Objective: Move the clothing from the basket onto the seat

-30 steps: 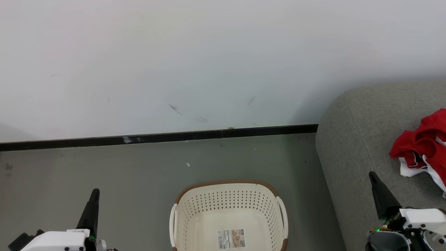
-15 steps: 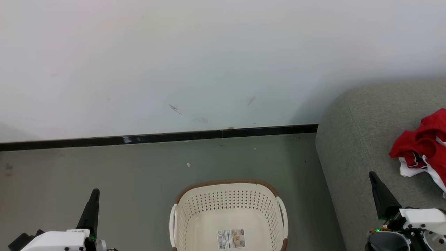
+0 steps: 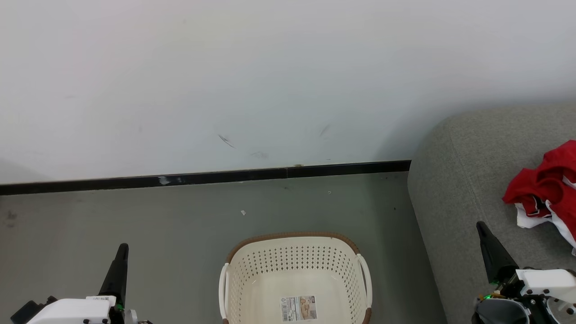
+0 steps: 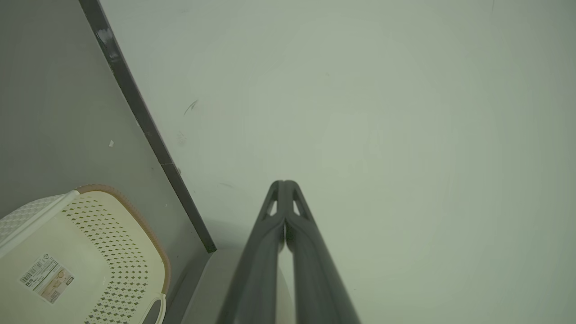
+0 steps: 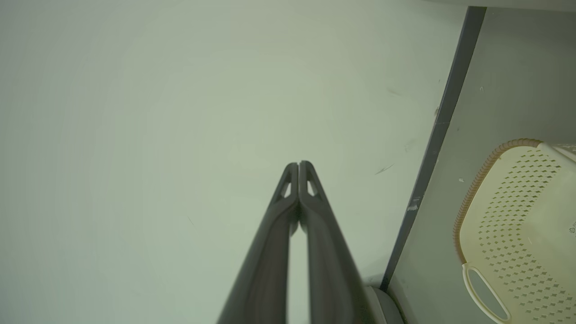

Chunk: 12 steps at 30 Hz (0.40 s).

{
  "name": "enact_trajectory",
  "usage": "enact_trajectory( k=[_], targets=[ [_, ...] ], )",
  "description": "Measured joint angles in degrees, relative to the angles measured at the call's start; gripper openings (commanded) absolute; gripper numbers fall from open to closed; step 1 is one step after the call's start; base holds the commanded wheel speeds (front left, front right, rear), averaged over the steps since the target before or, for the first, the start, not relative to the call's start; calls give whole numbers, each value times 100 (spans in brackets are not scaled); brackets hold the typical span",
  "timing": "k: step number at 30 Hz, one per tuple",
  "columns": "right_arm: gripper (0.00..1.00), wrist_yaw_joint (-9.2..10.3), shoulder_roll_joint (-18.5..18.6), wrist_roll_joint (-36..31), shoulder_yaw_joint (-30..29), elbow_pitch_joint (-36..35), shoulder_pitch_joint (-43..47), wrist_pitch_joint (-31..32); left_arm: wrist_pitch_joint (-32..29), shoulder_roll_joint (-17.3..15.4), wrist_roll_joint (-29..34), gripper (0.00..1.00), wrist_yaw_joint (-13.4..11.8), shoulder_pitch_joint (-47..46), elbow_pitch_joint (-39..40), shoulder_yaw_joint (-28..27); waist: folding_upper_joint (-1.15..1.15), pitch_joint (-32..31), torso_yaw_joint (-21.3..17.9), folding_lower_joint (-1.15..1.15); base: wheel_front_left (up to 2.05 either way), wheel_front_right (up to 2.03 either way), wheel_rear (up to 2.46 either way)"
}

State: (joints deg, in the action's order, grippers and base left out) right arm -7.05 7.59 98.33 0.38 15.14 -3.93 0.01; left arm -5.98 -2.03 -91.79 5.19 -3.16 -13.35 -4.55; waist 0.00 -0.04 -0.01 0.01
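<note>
Biggest thing in your head view is the pale wall (image 3: 270, 67), filling everything from 9 through 12 to 3 o'clock, with a black baseboard (image 3: 202, 178) along its foot and grey floor (image 3: 135, 216) below that. The grey sofa (image 3: 459, 180) bulges in at 3 to 4 o'clock, its rounded end toward the basket.

The cream laundry basket (image 3: 294, 236) sits on the floor at 6 o'clock, just beside the sofa's end. The part in frame has nothing in it but the label sticker (image 3: 298, 308) on its bottom; the near end is cut off, so you can't vouch for that bit.

The red clothing (image 3: 546, 180) is on the sofa cushion at 3 o'clock, a crumpled heap with white trim that runs off the edge of the frame. From that I'd call the job not done yet.

When you shift it, expect light, floppy fabric with no stiffness at all. It'll sag and trail whatever you don't catch. Pinch a raised fold near the top of the heap rather than a flat bit or a loose white hem, and take a thick bunch — thin sports fabric probably slips out of a shallow grip.

Your left gripper (image 3: 122, 247) is at 7 o'clock over the floor and your right gripper (image 3: 479, 225) is at 4 o'clock over the sofa, near the clothing but not touching it. Both wrist views show the fingers pressed together tip to tip with nothing between them.
</note>
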Motion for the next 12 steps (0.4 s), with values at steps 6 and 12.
enact_trajectory(
  k=[6,12],
  targets=[
    [0,0,1,0,1,0,0,0,0,0,0,0,0,0,-1,0,0,0,0,0,0,0,0],
    [0,0,1,0,2,0,0,0,0,0,0,0,1,0,-1,0,0,0,0,0,0,0,0]
  ],
)
